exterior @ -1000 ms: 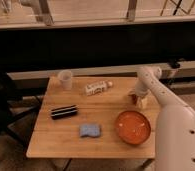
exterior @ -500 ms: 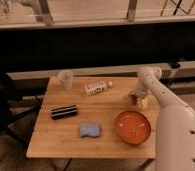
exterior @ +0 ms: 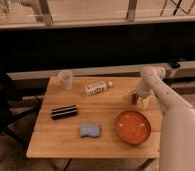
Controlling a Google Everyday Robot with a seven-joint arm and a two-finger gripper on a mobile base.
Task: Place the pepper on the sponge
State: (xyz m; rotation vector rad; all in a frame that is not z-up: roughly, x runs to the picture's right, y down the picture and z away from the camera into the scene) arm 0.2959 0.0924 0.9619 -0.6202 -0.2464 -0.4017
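The light blue sponge (exterior: pixel 90 131) lies on the wooden table (exterior: pixel 51 142), front centre. A small dark red pepper (exterior: pixel 134 98) shows at the table's right side, right at my gripper (exterior: pixel 137 98), which hangs low over that spot at the end of the white arm (exterior: pixel 163 100). Whether the pepper is held or just resting there I cannot tell. The sponge is well to the left and nearer the front than the gripper.
An orange bowl (exterior: pixel 133 127) sits front right, between gripper and sponge. A black striped block (exterior: pixel 64 111) lies left, a white cup (exterior: pixel 65 79) stands at the back left, and a white bottle (exterior: pixel 98 88) lies on its side at the back centre.
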